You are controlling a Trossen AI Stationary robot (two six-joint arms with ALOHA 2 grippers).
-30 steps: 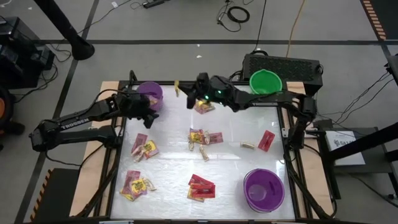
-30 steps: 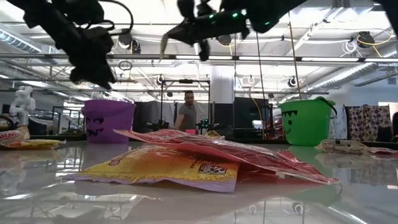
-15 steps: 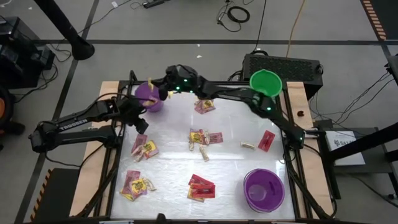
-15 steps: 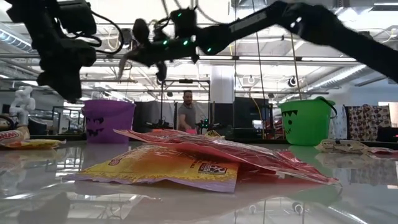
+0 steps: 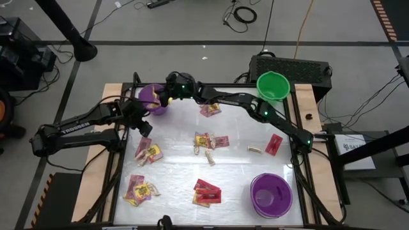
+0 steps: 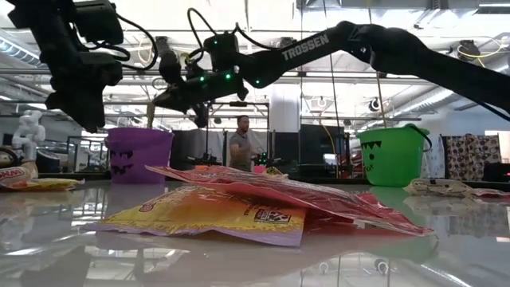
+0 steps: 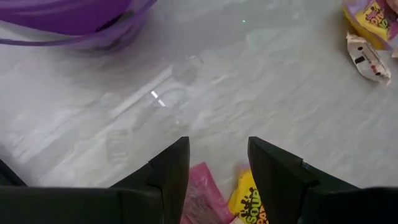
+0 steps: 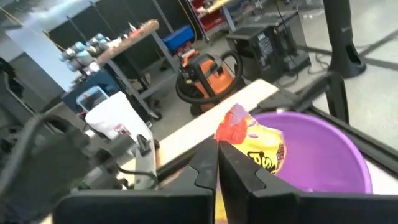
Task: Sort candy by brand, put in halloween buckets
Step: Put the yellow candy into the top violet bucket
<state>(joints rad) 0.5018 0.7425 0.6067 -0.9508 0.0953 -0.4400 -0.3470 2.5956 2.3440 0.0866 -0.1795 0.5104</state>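
Observation:
My right gripper reaches across the far side of the table and is shut on a yellow candy packet, over the mouth of the far-left purple bucket. In the low view the packet hangs above that bucket. My left gripper stands open just nearer than that bucket, above a pink packet and a yellow packet lying flat on the table. A green bucket stands at the far right and a second purple bucket at the near right. My right gripper pinches one end of the yellow packet between its two fingers. The fingers come nearly level from the table's right side. The packet sticks out past the fingertips and hangs down, lifted clear above the purple bucket's opening.
Loose candy lies in clusters on the white table top: at the left, in the middle, at the far middle, at the near left and at the near middle. A red packet and a tan piece lie at the right.
My right gripper has swept from the far middle of the table toward its left edge and sunk, carrying the yellow packet to above the purple bucket. My left gripper has drawn back a little from that bucket toward the near edge and tipped further down.

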